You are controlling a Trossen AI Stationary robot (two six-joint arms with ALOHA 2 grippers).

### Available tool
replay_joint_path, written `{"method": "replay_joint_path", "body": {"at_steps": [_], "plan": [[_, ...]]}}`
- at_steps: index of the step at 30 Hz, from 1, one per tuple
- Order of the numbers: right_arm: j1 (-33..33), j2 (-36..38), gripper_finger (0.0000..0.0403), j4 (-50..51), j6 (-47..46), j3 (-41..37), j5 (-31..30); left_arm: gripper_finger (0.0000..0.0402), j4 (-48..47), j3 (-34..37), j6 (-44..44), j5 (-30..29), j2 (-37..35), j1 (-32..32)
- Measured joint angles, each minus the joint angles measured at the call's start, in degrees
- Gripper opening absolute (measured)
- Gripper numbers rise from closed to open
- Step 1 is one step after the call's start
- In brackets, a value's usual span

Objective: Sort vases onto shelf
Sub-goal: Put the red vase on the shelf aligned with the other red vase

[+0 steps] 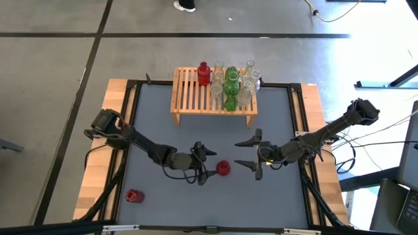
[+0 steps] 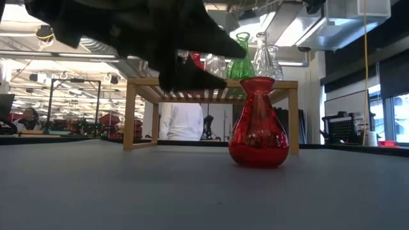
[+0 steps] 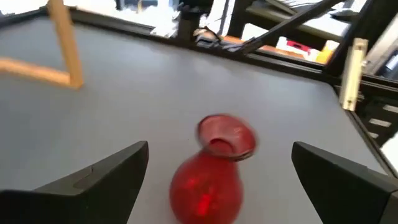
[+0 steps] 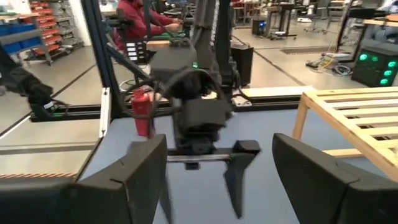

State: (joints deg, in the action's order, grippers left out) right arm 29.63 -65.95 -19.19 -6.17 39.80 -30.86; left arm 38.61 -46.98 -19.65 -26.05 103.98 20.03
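One red vase (image 1: 223, 168) upright just beyond the left gripper's (image 1: 204, 163) spread jaws.

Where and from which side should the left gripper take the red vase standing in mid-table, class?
Probably at the narrow neck under the flared rim of the red vase. It stands upright, apart from others, and the open left gripper already faces it level, fingers either side; the bulb looks wider.

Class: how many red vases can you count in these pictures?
3: one on the shelf at its left end, one between the left gripper's fingers, one near the table's front-left corner.
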Motion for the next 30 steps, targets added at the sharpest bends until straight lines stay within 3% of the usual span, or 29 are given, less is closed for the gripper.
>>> {"method": "replay_joint_path", "body": {"at_steps": [3,14,21,30], "plan": [[0.0,-0.1,0.0279,0.1,-0.3,0.0,0.9,0.0391,1.0,0.0,-2.5,-0.3,1.3,-0.5],[0.0,-0.7,0.0279,-0.3,-1.0,0.0,0.4,0.0391,5.9,-1.3,4.0,3.6,7.0,-0.5],[0.0,-0.7,0.0279,-0.3,-1.0,0.0,0.4,0.0389,7.7,-5.7,6.7,2.9,12.0,-1.5],[0.0,-0.7,0.0279,0.1,-1.0,0.0,0.4,0.0334,7.4,-8.3,8.3,2.0,13.1,-1.8]]}}
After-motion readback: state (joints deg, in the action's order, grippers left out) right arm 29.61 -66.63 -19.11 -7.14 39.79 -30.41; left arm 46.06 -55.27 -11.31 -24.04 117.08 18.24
